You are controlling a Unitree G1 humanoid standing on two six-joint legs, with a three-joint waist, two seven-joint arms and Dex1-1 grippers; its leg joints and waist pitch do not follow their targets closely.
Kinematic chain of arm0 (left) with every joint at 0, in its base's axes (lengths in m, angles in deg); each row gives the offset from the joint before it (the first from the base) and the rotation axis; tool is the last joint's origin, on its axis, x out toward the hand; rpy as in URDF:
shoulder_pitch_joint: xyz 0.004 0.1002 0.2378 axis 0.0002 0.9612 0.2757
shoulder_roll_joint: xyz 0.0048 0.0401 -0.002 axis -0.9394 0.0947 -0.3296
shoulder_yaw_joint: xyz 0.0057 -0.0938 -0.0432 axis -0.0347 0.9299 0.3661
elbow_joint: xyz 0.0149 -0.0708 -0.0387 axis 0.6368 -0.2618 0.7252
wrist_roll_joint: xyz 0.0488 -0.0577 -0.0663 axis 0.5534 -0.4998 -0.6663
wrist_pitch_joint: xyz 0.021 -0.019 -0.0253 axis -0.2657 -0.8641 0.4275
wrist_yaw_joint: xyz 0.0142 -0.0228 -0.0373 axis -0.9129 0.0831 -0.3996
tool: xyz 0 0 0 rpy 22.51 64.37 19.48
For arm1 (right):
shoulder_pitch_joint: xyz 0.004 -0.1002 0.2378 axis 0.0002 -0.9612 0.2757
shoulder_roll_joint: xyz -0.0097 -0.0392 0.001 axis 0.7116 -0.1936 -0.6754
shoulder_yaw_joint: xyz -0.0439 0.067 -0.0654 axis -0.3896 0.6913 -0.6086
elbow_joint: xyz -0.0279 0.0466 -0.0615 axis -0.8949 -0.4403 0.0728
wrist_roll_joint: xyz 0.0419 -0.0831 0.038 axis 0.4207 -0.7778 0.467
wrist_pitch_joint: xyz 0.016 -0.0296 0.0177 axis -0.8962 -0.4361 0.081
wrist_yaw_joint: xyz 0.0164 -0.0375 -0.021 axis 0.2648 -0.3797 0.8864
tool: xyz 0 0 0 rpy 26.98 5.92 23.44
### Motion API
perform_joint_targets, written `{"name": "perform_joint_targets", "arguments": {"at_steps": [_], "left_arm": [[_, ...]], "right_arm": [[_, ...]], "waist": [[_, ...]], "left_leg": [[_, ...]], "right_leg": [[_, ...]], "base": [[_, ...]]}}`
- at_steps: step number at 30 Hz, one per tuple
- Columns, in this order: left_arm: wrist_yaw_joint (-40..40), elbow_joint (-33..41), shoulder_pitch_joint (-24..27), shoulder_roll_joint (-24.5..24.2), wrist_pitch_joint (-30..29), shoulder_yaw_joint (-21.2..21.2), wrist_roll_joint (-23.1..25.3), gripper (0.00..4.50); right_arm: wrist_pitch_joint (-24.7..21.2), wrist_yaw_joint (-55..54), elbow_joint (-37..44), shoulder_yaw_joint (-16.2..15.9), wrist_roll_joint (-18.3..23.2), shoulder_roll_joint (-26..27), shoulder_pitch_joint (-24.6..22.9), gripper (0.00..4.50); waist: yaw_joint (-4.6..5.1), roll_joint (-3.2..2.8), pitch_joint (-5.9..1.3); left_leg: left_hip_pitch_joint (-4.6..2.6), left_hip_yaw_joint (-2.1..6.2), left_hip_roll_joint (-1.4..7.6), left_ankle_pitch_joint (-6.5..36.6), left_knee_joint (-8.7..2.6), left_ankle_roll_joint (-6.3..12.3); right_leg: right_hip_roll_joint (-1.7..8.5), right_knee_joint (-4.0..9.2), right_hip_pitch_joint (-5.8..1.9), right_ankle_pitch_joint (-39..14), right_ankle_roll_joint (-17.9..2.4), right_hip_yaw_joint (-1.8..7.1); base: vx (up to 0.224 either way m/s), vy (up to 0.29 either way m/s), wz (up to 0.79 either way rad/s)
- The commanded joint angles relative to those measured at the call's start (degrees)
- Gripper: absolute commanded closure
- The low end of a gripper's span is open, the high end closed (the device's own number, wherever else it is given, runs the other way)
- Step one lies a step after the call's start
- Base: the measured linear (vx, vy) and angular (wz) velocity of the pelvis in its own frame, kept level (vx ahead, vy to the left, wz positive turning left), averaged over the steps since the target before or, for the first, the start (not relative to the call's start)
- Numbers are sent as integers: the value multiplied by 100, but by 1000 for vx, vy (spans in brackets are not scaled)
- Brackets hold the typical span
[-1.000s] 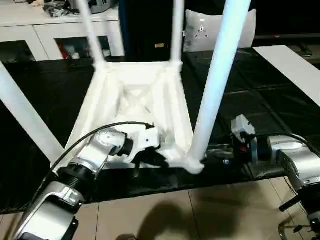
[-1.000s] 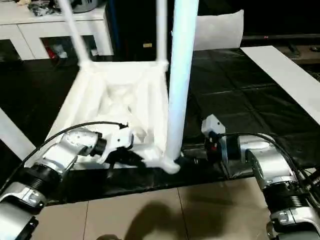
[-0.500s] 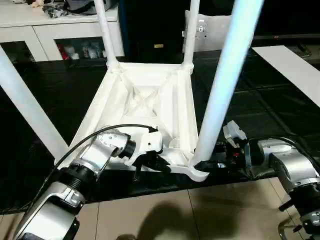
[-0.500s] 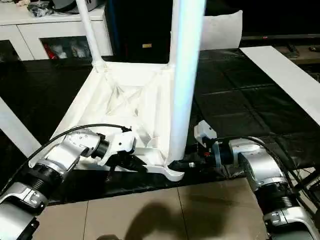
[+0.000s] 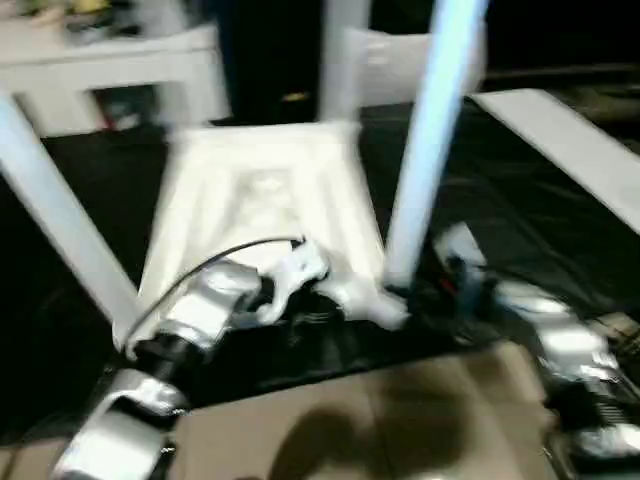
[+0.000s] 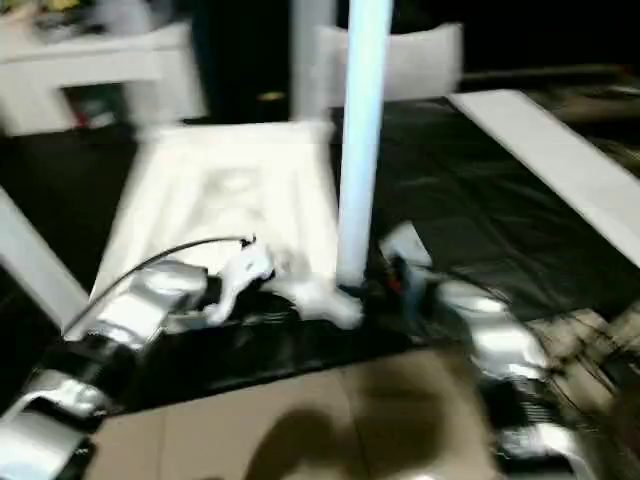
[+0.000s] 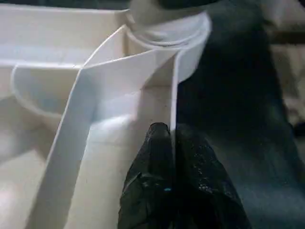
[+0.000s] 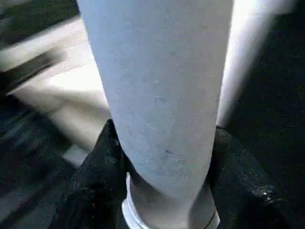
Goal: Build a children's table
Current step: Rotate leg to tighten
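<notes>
1. The table [image 5: 262, 200] lies upside down on a black mat [image 5: 520, 200], ribbed underside up, its legs rising out of the corner sockets.
2. The left gripper [image 7: 172, 143] is pinched tight on the thin rim [image 7: 173, 95] at the table's near edge, one black finger [image 7: 155, 157] inside the rim and the other outside it, just short of the near right socket [image 7: 167, 33].
3. The right gripper [image 8: 164, 157] is closed about the foot of the near right leg [image 5: 425, 160], a finger [image 8: 102, 162] pressed to either side of the tube, just above the socket.
4. That leg stands close in front of the head camera and splits the view; the near left leg [image 5: 60, 220] slants up and away on the left side, and a far leg [image 5: 340, 60] rises at the back.
5. The near corner of the table sits close to the mat's front edge, where tan floor tiles [image 5: 330, 420] begin; the mat stretches open to the right.
6. A white cabinet [image 5: 110, 70] stands behind on the left, a pale cushion [image 6: 410, 60] leans behind the far legs, and a long white board [image 5: 560, 140] lies on the mat's right side, well apart from the table.
7. Both silver forearms reach in low from the front, and a black cable [image 5: 220, 260] arches over the left one.
</notes>
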State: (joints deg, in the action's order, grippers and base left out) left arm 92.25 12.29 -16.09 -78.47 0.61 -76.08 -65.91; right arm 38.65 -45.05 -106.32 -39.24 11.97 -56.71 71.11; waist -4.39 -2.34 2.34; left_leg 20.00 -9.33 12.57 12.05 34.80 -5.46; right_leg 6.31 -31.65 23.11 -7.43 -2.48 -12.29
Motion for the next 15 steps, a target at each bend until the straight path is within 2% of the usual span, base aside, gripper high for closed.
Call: {"name": "perform_joint_targets", "arguments": {"at_steps": [1,2,3,5,6,8,9,10,11,13,15], "left_arm": [[-561,80,-260,308,-111,241,-200,450],[-882,-17,-324,458,-146,315,-187,450],[-918,-27,-331,475,-151,321,-184,450],[-1171,-92,-381,599,-187,365,-164,450],[-1354,-123,-409,700,-206,391,-136,450],[-1544,-49,-397,834,-300,397,-37,450],[-1552,-44,-396,840,-308,396,-33,450],[-1514,-6,-373,813,-275,344,-3,450],[-1473,9,-357,764,-251,306,22,450],[-1420,2,-344,671,-135,223,55,450],[-1373,-10,-339,612,-102,183,60,450]], "right_arm": [[-356,-1055,-469,-12,-205,356,88,244],[-231,-1399,-618,60,-228,509,189,244],[-214,-1432,-632,66,-230,529,200,244],[-84,-1653,-731,104,-240,678,275,244],[49,-1797,-803,122,-258,822,329,179],[217,-2113,-914,191,-359,1129,410,180],[222,-2130,-921,197,-364,1143,415,173],[218,-2172,-913,198,-363,1186,415,159],[231,-2143,-866,178,-365,1166,385,144],[320,-2118,-807,157,-393,1129,332,125],[386,-2040,-733,164,-369,1056,269,113]], "waist": [[61,29,-368],[95,5,-376],[156,9,-372],[161,21,-393],[163,24,-396],[173,28,-412],[169,25,-415],[145,56,-425],[137,39,-425],[116,46,-441],[79,41,-446]], "left_leg": [[-14,27,22,1527,-334,229],[-32,27,36,1539,-338,254],[-9,45,41,1566,-346,261],[-42,32,-1,1511,-335,284],[-1,33,5,1398,-358,334],[48,41,19,1179,-374,346],[43,38,18,1125,-378,358],[42,36,26,989,-385,397],[56,41,33,917,-392,417],[73,32,44,719,-385,482],[70,24,45,614,-384,516]], "right_leg": [[264,697,-380,-3188,434,114],[279,695,-379,-3115,394,124],[280,694,-394,-3054,363,105],[291,681,-372,-2954,312,134],[301,631,-389,-2782,209,176],[312,571,-419,-2580,89,207],[313,568,-418,-2536,57,219],[325,524,-422,-2392,-33,256],[325,498,-432,-2299,-77,273],[329,429,-432,-2005,-216,326],[330,400,-431,-1906,-275,346]], "base": [[0,0,0],[0,0,0],[0,0,0],[0,0,0],[0,0,0],[0,0,0],[0,0,0],[0,0,0],[0,0,0],[0,0,0],[0,0,0]]}}
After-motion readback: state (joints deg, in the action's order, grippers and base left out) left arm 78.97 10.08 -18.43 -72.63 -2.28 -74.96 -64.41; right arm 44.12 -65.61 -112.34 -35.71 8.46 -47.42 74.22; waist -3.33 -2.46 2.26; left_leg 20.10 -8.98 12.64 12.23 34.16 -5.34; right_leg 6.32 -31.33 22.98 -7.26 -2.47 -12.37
